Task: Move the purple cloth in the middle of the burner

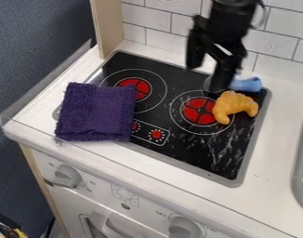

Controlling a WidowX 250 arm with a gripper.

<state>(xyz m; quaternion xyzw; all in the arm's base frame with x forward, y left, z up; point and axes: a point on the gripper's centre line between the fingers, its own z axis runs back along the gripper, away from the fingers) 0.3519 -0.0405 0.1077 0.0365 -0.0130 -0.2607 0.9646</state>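
My claw [205,78] hangs over the back of the stove [222,160], toward its right side in the camera view. Its two fingers stand apart, with pale wall showing through the gap, and I see nothing gripped between them. How wide that is against their full spread, I can't tell.

The cloth [96,113] is well away from me, to the left of my claw in the view and nearer the front. It lies flat across the stove's front left corner, part of it out on the white counter [272,158]. Its upper right part covers some of the left burner [141,89], red centre included, so it sits off to one side of that burner, not in its middle. It also laps one end of the control panel [156,134].

Below my claw in the view is the right burner [197,111]. The croissant [234,107], orange and curved, rests over that burner's right edge, below and to the right of my fingertips. Just right of them is a blue thing [247,84], near the stove's back edge. Something silvery [208,84] shows beside my lower finger; I can't tell whether the two touch. Behind me is the tiled wall [284,28], and far to my claw's right, toward the front, the sink [301,169].
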